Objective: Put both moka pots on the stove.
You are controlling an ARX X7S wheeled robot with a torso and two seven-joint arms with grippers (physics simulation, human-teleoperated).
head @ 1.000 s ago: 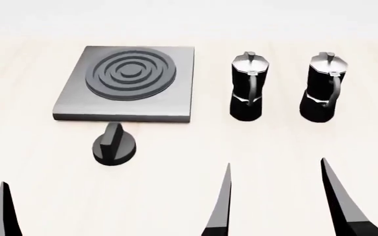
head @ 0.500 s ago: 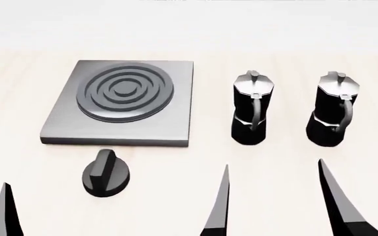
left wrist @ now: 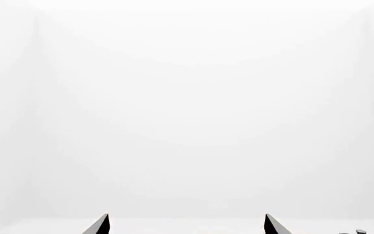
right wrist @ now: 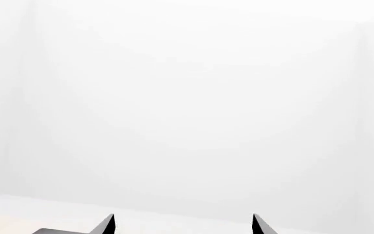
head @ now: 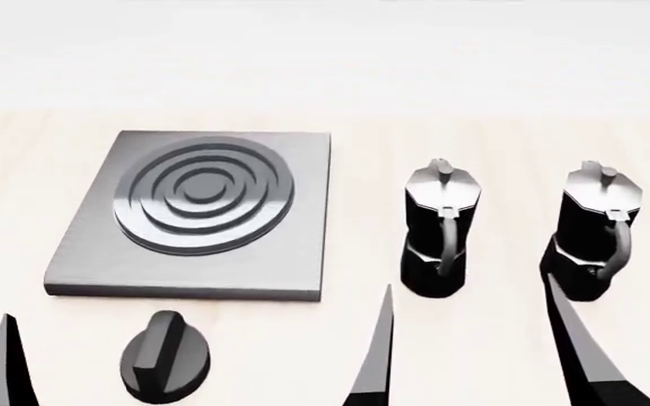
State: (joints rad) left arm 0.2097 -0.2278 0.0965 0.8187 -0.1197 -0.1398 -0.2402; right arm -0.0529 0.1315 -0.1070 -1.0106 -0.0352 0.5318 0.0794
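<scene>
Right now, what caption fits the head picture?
Two moka pots stand right of the bare stove, with the right claw open before them.

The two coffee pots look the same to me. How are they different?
The left moka pot stands nearer the stove; the right moka pot stands farther from it. The right moka pot's base is partly hidden behind a gripper finger; the left moka pot shows whole. Both are upright, black, silver-lidded, and not on the stove.
</scene>
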